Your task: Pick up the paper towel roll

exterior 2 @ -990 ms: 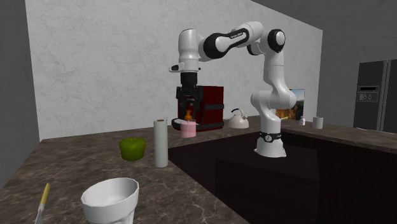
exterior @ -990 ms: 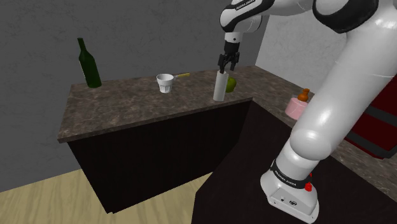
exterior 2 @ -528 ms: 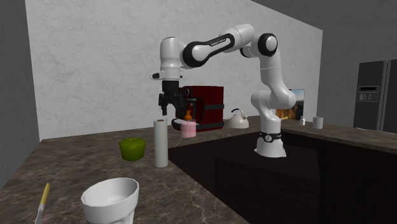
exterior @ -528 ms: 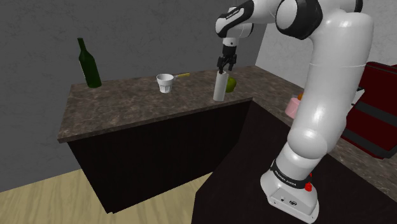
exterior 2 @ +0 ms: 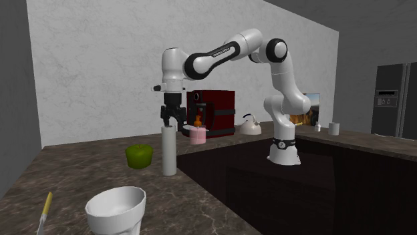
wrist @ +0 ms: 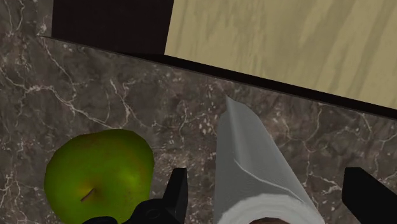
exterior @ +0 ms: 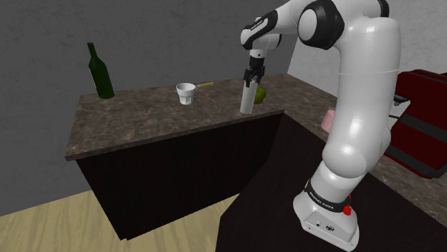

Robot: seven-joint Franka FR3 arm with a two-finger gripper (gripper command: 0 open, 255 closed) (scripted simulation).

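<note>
On the counter (exterior: pixel 143 122), the bottle (exterior: pixel 101 74) stands at the far corner on the shoulder view's left. The cup (exterior: pixel 186 94) sits roughly halfway between the far and near edges, about midway along. The roll (exterior: pixel 248 99) stands upright by the near edge toward the shoulder view's right end, with the apple (exterior: pixel 261 94) just behind it. The gripper (exterior: pixel 251 80) hangs over the roll's top, one finger on each side.

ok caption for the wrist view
Open end effector poised around the top of the white paper towel roll, green fruit beside it on the marbled counter
</note>
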